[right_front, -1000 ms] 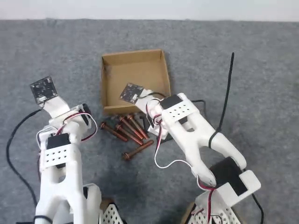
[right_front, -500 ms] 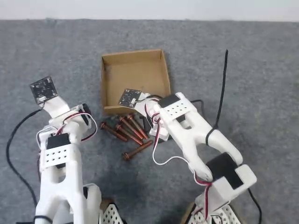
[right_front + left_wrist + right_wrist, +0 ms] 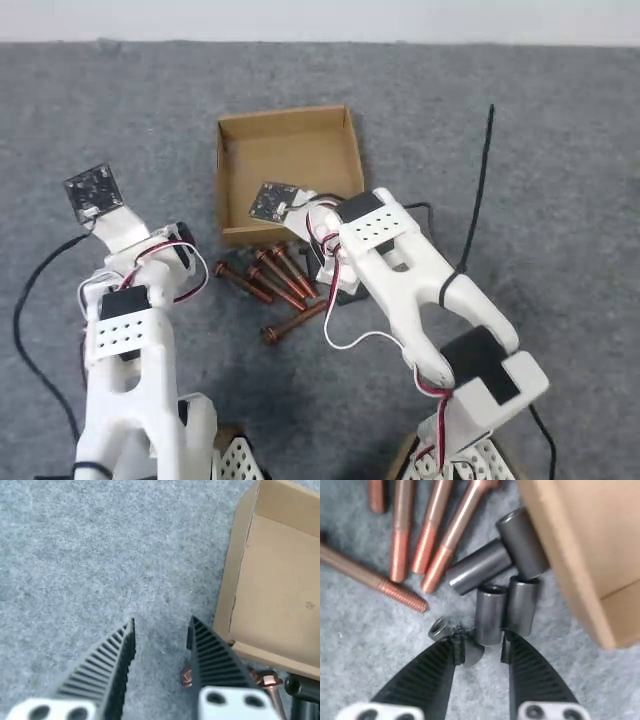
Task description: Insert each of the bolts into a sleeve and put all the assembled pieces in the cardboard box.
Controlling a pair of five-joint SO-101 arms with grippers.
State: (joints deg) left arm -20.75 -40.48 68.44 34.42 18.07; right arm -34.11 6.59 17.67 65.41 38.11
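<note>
**Mira:** What is the right gripper (image 3: 481, 641) doing now?

**Tomas:** Its jaws are about half open and hold nothing. The tips stand on both sides of the near end of one dark sleeve (image 3: 489, 611). I cannot tell if they touch it.

**Mira:** Has something moved in the last second?

**Tomas:** Yes, a little. In the high view the right arm's wrist has swung slightly, and its black cable has swayed. The left arm has not moved at all. The parts on the carpet (image 3: 520, 150) lie as before.

**Mira:** So what does this mean for the task?

**Tomas:** I think the right arm is lining itself up for the first sleeve. It is only a small correction, not yet a grasp. No bolt is in a sleeve so far.

**Mira:** And behind that sleeve?

**Tomas:** The other sleeves (image 3: 522, 542) lie close together, some touching each other, just beside the wall of the cardboard box (image 3: 580, 540). The copper bolts (image 3: 402, 530) lie a bit farther, nearly parallel, with one apart from the group.

**Mira:** And the left gripper (image 3: 161, 622)?

**Tomas:** It is open too, with nothing between the jaws. It hangs over bare carpet near the box corner.

**Mira:** The box itself?

**Tomas:** It is farthest from the arms. The floor that I can see behind it is bare.
</note>
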